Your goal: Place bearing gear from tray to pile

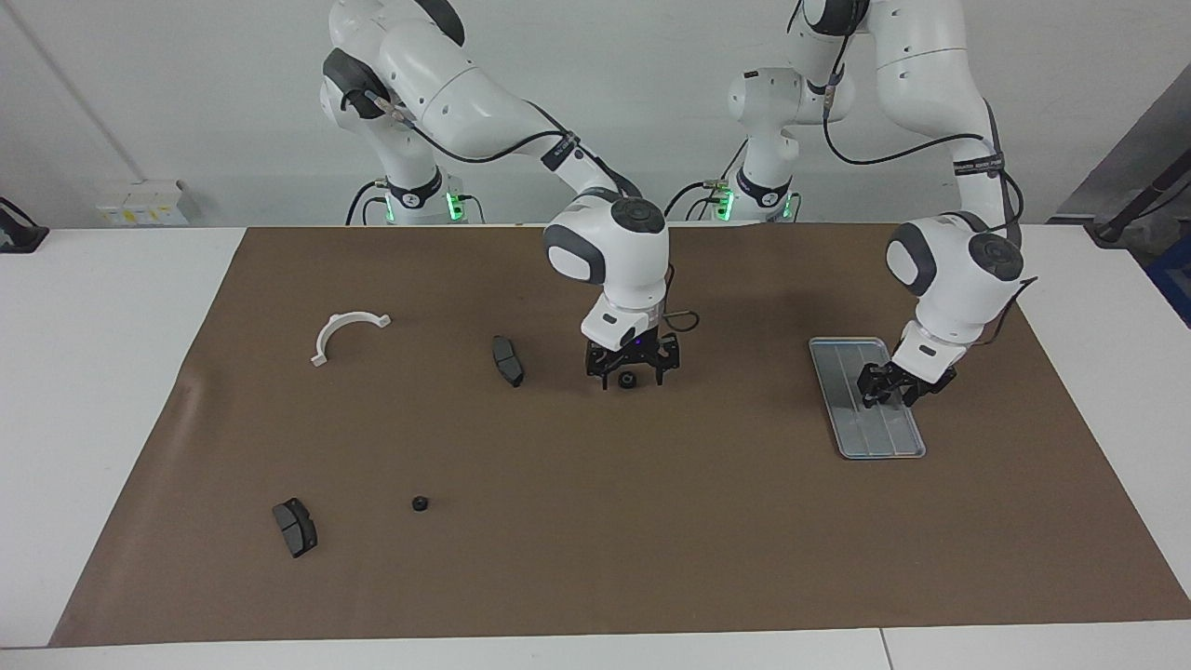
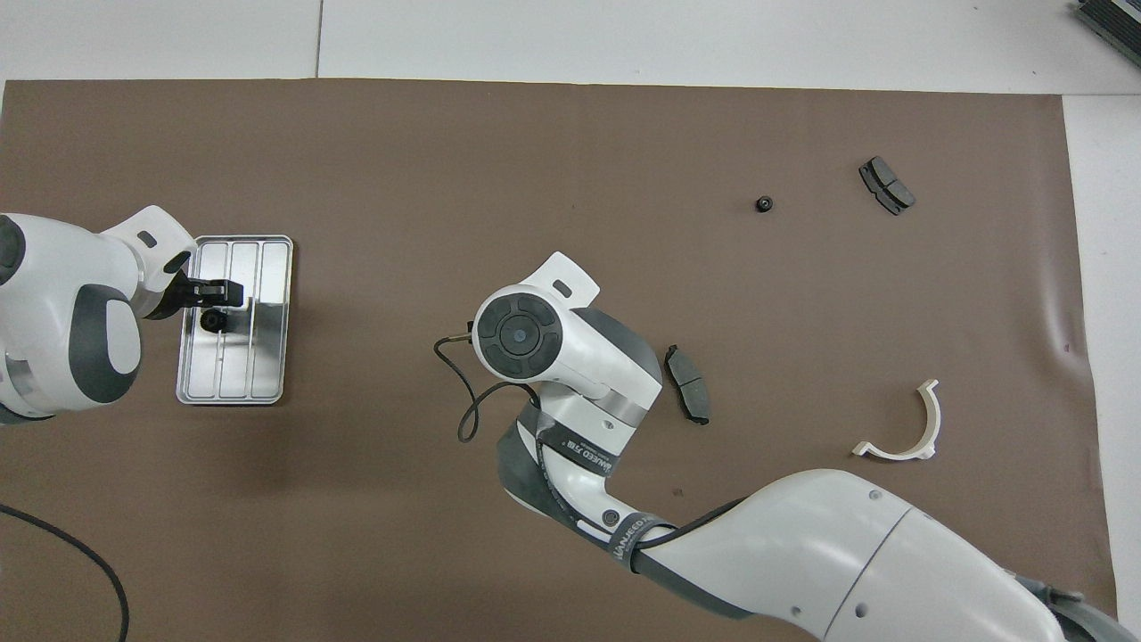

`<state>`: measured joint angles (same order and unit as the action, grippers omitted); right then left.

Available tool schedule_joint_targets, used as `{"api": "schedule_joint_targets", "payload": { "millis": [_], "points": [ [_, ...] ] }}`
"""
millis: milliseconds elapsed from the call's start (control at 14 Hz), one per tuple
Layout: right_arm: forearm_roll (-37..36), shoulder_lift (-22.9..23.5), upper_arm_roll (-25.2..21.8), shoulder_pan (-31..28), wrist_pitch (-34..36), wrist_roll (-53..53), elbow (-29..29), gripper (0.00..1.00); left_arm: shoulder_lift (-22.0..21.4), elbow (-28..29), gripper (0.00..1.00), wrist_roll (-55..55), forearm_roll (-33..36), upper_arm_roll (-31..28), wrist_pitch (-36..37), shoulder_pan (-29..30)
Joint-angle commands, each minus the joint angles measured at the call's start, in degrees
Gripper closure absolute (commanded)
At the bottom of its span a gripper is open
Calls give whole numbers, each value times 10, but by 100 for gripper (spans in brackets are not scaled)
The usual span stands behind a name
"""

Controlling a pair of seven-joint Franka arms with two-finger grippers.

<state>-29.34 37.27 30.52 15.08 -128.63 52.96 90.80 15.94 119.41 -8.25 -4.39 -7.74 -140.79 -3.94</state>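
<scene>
A silver ridged tray [image 1: 851, 433] [image 2: 267, 374] lies toward the left arm's end of the table. In it sits a small black bearing gear [image 2: 212, 319]. My left gripper [image 1: 889, 395] [image 2: 214, 294] is down in the tray at that gear; whether it grips the gear does not show. A second bearing gear [image 1: 628, 379] lies mid-mat, and my right gripper [image 1: 633, 374] stands open, one finger on each side of it. In the overhead view the right wrist hides that gear. The pile's parts are scattered: two brake pads [image 1: 507, 360] [image 1: 295, 527] and a white half-ring bracket [image 1: 346, 333].
A third small black gear [image 1: 420, 503] [image 2: 763, 204] lies beside the brake pad farthest from the robots. The brown mat [image 1: 651, 558] covers most of the white table. The right arm's cable [image 2: 459, 419] loops beside its wrist.
</scene>
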Motion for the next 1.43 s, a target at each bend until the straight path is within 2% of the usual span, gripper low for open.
{"api": "schedule_joint_targets", "payload": {
  "millis": [0, 143, 357, 571, 786, 857, 929, 1000, 1071, 1214, 1357],
  "points": [
    [-17, -2, 17, -6, 9, 11, 23, 0, -4, 24, 36, 19, -2, 4, -35, 5],
    [-17, -4, 18, -6, 7, 10, 39, 0, 1, 25, 46, 19, -2, 4, -35, 9],
    [-17, -6, 17, -10, -10, 10, 54, 0, 0, 25, 69, 19, -2, 4, -29, 11],
    [-17, -5, 17, -14, -12, 10, 49, 10, 0, 25, 79, 20, -2, 4, -27, 12],
    [-16, -4, 16, -16, -41, 12, 48, 13, 0, 20, 97, 31, -3, 4, -19, 12],
    [-16, -4, 16, -16, -40, 13, 48, 18, 0, 19, 100, 32, -3, 4, -19, 12],
    [-16, -4, 16, -16, -39, 13, 49, 26, 1, 17, 100, 32, -3, 4, -17, 12],
    [-16, -4, 15, -17, -38, 13, 53, 27, 1, 12, 100, 32, -3, 4, -12, 13],
    [-16, -5, 16, -16, -33, 13, 55, 27, 1, 9, 89, 32, -2, 4, -5, 13],
    [-16, -6, 16, -16, -26, 13, 55, 27, 1, 9, 52, 32, -2, 3, -4, 12],
    [-16, -6, 16, -16, -26, 13, 55, 27, 1, 9, 38, 32, -3, 3, 3, 12]
  ]
}}
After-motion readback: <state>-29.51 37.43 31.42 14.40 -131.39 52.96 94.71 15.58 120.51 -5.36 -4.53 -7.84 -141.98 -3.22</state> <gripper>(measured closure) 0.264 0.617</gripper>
